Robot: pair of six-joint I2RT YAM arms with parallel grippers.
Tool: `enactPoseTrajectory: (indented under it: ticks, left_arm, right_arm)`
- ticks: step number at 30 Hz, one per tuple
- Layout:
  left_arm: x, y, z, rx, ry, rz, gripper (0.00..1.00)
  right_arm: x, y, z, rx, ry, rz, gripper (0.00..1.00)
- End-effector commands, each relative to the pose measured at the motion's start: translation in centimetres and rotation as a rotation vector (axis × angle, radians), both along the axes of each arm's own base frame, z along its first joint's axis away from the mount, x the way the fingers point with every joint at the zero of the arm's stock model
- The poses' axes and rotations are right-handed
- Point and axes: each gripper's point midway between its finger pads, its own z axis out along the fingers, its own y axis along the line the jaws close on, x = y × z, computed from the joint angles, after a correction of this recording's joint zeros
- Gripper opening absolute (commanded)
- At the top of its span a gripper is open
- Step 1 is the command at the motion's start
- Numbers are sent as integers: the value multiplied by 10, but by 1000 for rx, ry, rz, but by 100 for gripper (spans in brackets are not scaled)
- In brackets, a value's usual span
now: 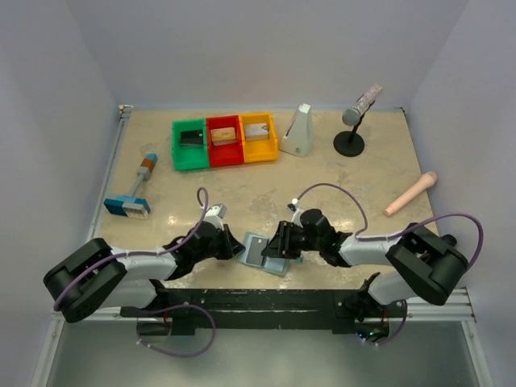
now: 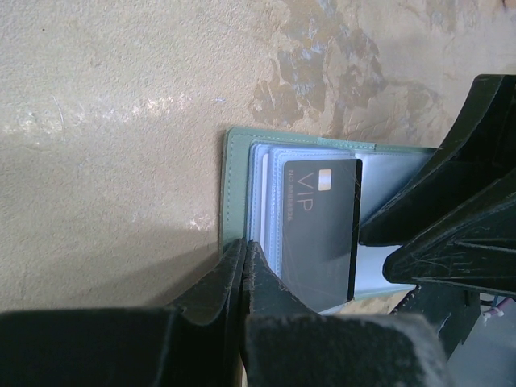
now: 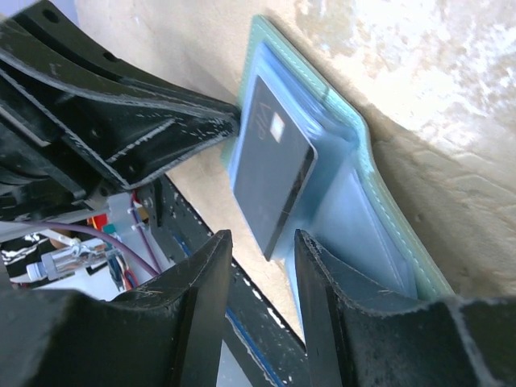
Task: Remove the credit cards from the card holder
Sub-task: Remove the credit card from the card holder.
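Beige marbled table [image 1: 242, 193] fills the overhead view, walled in by pale panels. Along the upper middle stand a green bin [image 1: 189, 145], a red bin [image 1: 224, 142] and a yellow bin [image 1: 259, 138], touching side to side. A blue-headed brush [image 1: 129, 203] lies at the left. A white wedge-shaped object [image 1: 298, 131] and a microphone [image 1: 356, 109] on a round stand sit at the upper right. A pink cylinder [image 1: 411, 194] lies at the right edge.

At the lower centre of the overhead view, between the two arms, the card holder [image 1: 262, 251] lies open on the table with its pale blue inner faces up. A black card [image 2: 318, 230] marked "VIP" rests on the pocketed face. In the right wrist view its near edge looks lifted off the pocket. I cannot tell whether its other end is tucked in.

The left gripper [image 2: 244, 243] comes in from the left. Its fingers are pressed together with only a thin line between them, their tips at the card holder's green-blue edge.

The right gripper [image 3: 262, 234] reaches in from the right with its fingers apart. The near end of the black card sits just at the gap between the fingertips, with neither pad closed on it. In the left wrist view, one dark fingertip lies just beside the card's right edge.
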Motion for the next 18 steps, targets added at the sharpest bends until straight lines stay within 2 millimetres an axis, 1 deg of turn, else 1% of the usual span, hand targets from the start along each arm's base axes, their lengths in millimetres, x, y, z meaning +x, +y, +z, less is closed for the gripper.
enactPoseTrajectory:
  ticks: [1,10,13,18]
  left_arm:
    - [-28,29,-41,138,116,-16,0]
    - [-31,33,-43,138,126,-8,0]
    - [-30,32,-39,130,119,-2,0]
    - [-23,30,-23,119,84,10,0]
  right_arm:
    - [11,13,19,39,-29,8,42]
    - [12,13,11,18,-4,1,42]
    - [11,11,8,6,5,-2,42]
    - [12,12,8,6,5,-2,42]
